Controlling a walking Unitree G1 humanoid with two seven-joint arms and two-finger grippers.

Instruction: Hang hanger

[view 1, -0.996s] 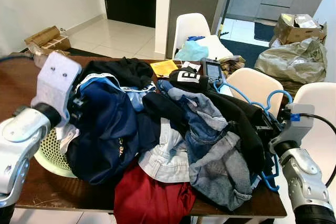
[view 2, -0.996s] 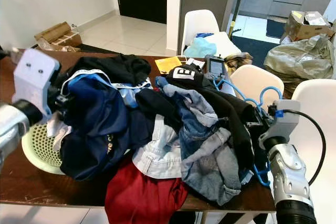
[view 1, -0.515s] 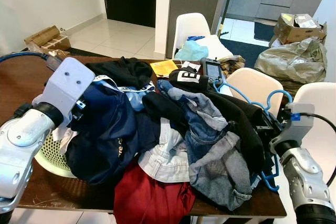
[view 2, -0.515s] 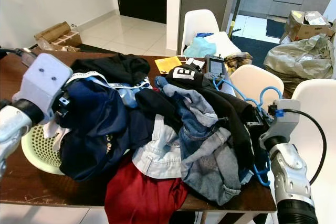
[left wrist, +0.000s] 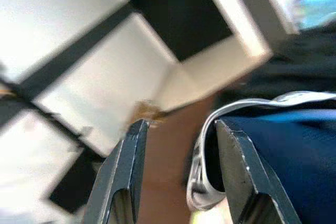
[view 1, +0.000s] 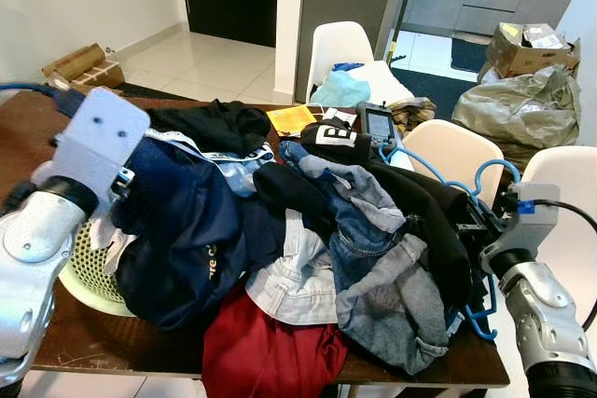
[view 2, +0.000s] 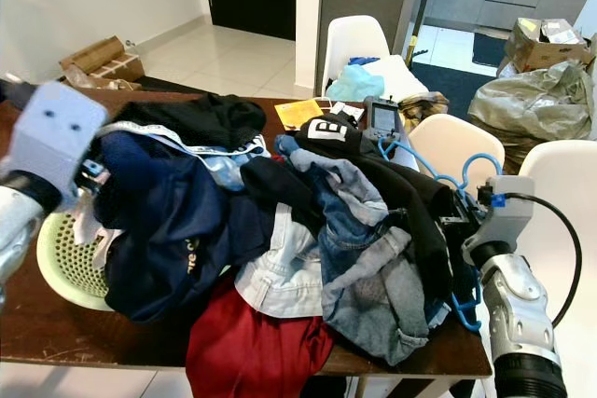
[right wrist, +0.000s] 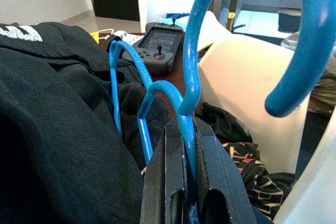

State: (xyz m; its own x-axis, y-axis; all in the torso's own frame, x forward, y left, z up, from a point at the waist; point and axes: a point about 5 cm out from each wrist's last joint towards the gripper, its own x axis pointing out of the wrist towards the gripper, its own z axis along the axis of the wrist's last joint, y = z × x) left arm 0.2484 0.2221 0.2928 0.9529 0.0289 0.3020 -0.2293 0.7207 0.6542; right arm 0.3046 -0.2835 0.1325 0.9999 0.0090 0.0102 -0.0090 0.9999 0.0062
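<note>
We note the left gripper [left wrist: 178,174], fingers spread, has drawn back toward the brown wooden table's [view 1: 84,333] left edge beside the navy garment [view 1: 187,230], while the right gripper [right wrist: 185,145] stays pinching the blue plastic hanger [right wrist: 191,77] at the right edge.

- Your head views are evenly lit by soft indoor light and mostly sharp.
- The left arm housing [view 1: 98,142] at the left edge looks bright and slightly smeared.
- Your left wrist view is motion-blurred, with the white wall [left wrist: 47,9] overexposed at upper left.
- Your right wrist view is crisp nearby; the blue hanger [right wrist: 191,66] hook softens at upper right.
</note>
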